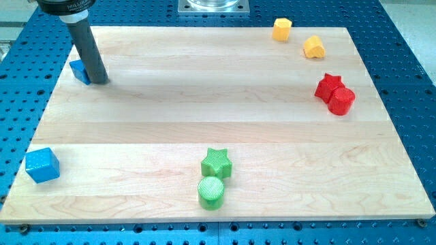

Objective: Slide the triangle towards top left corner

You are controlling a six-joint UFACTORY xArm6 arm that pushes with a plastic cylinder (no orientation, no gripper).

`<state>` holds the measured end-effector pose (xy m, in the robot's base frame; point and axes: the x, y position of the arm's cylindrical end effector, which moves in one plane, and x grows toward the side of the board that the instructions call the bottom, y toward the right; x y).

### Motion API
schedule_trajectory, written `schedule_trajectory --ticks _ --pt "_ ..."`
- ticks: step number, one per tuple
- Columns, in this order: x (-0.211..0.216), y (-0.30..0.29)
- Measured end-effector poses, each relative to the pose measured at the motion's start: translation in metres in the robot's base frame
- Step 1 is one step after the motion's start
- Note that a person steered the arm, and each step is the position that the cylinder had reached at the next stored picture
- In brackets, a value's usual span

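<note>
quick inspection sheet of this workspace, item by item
surface: pale wooden board, flat, on a blue perforated base
job's things: blue triangle block near the view's top left corner, partly hidden by the rod
clutter: blue cube; green star above green cylinder; red star touching red cylinder; two yellow blocks
claw: none; my tip against the triangle's right side
cables: nothing seen
surroundings: metal mount at top

my tip (100,81) just right of triangle (78,71), top left | cube (42,165) bottom left | heart (314,47) top right
</note>
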<state>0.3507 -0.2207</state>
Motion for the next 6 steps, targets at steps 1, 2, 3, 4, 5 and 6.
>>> schedule_trajectory --ticks 1,2,3,4,5,6 --pt "0.01 -0.008" --pt "0.046 -0.039" --pt "0.012 -0.059" --pt "-0.022 -0.023" --pt "0.001 -0.008" --pt "-0.003 0.002"
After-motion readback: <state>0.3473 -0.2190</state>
